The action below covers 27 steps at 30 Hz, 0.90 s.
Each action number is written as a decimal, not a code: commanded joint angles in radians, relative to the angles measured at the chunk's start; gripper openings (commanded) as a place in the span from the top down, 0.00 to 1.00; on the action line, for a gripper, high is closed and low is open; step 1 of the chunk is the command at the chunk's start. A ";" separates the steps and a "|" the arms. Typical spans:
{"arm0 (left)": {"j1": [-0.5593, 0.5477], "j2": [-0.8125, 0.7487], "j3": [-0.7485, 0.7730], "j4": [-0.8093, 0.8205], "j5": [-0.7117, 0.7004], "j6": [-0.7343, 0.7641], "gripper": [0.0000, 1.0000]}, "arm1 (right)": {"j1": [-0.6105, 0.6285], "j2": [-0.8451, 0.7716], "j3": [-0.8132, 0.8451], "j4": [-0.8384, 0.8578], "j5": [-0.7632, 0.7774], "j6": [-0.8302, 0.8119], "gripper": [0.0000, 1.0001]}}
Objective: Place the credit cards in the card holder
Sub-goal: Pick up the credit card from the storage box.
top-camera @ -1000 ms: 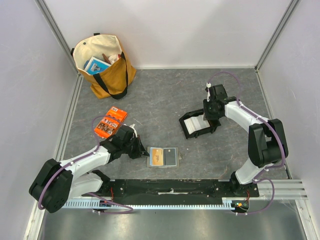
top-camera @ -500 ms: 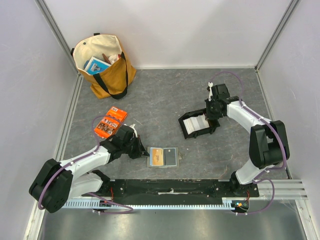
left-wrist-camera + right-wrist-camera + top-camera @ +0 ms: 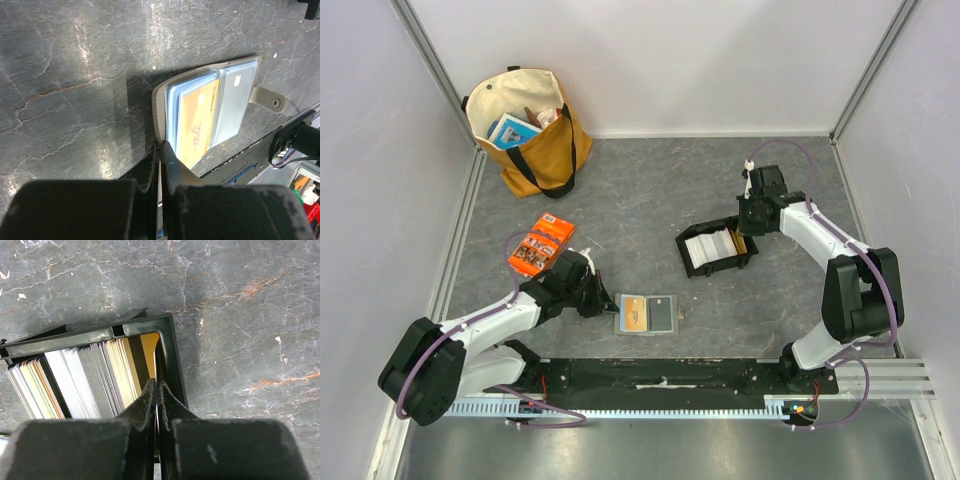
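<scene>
The card holder (image 3: 647, 313) lies open on the grey table, with an orange card (image 3: 192, 125) in a clear sleeve and its snap tab (image 3: 266, 98) at the far end. My left gripper (image 3: 607, 303) is shut on the holder's near cover edge (image 3: 158, 117). The credit cards (image 3: 712, 245) stand in a row in the black tray (image 3: 692, 262), also seen in the right wrist view (image 3: 85, 380). My right gripper (image 3: 748, 222) is above the tray's right end (image 3: 172, 360). Its jaws are shut on a thin card (image 3: 156, 416) seen edge-on.
A tan and cream tote bag (image 3: 535, 140) with things inside stands at the back left. An orange printed packet (image 3: 540, 245) lies left of centre, close to my left arm. A black rail (image 3: 660, 375) runs along the near edge.
My right gripper has moved only slightly and is still above the tray's right end. The left arm and the card holder have not moved.
</scene>
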 commanded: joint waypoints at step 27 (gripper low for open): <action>-0.002 0.013 0.019 0.038 0.021 0.042 0.98 | 0.171 0.095 0.027 -0.026 0.373 0.010 0.88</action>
